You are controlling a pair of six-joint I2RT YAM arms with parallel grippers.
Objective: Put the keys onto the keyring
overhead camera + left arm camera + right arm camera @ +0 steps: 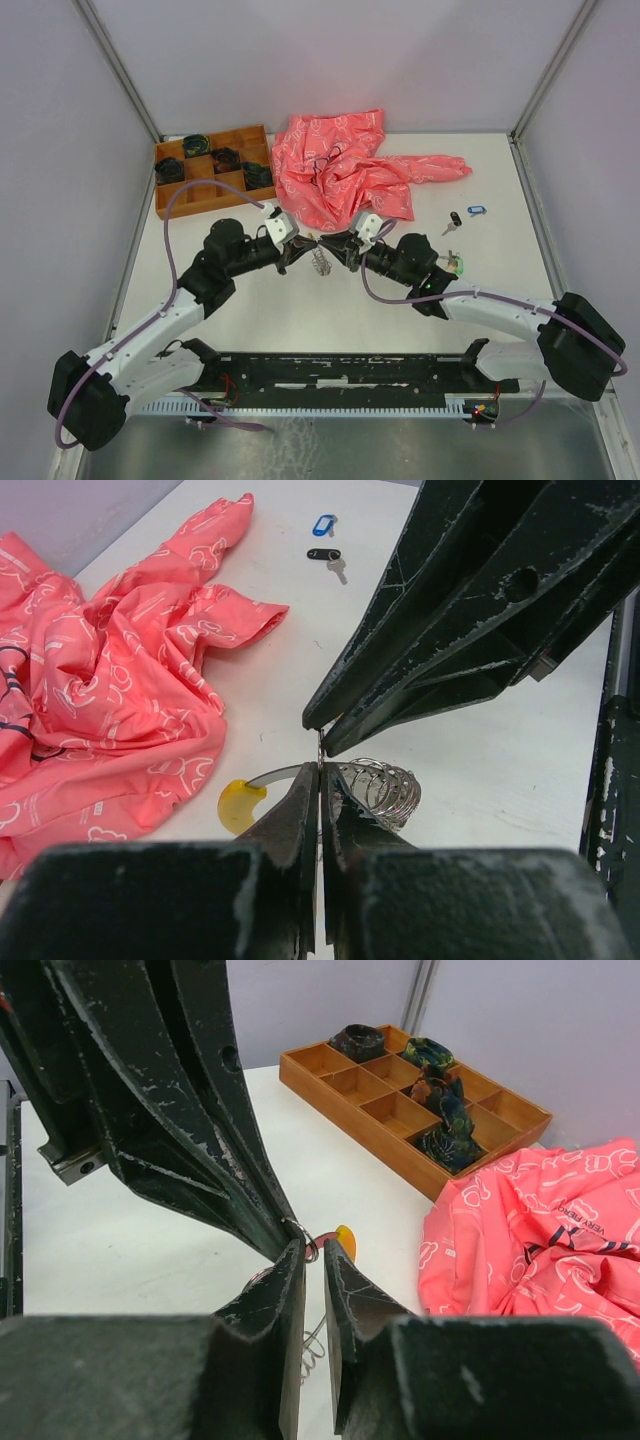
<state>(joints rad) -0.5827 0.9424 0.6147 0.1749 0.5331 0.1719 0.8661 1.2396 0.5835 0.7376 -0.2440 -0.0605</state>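
Two grippers meet tip to tip over the middle of the table (300, 330) in the top view. The left gripper (304, 247) reaches in from eight o'clock and the right gripper (331, 246) from four o'clock. The keyring (320, 263) shows as a silvery coil just at six o'clock of their tips. A pink cloth (350, 170) lies at twelve o'clock and a wooden tray (212, 172) at ten o'clock. Three keys lie loose, well apart from the ring: a black-tagged key (453, 220) and a blue-tagged key (476, 210) at two o'clock, and a green-tagged key (458, 265) at three o'clock beside the right arm.

From the left wrist, the left gripper (320, 772) has its jaws pressed together on the keyring's wire. The coil (388, 788) bulges at three o'clock of the tips, and the yellow segment (238, 805) curves away at nine o'clock. The right gripper (322, 736) comes down from one o'clock, its tips just above.

From the right wrist, the right gripper (314, 1255) holds its jaws a narrow slot apart (whether the pads touch the wire cannot be told). The left gripper (283, 1243) slants in from eleven o'clock with a small loop of wire at its tip. The yellow segment (346, 1242) sits at one o'clock. The tray (400, 1145) further off holds dark coiled bundles (445, 1120).
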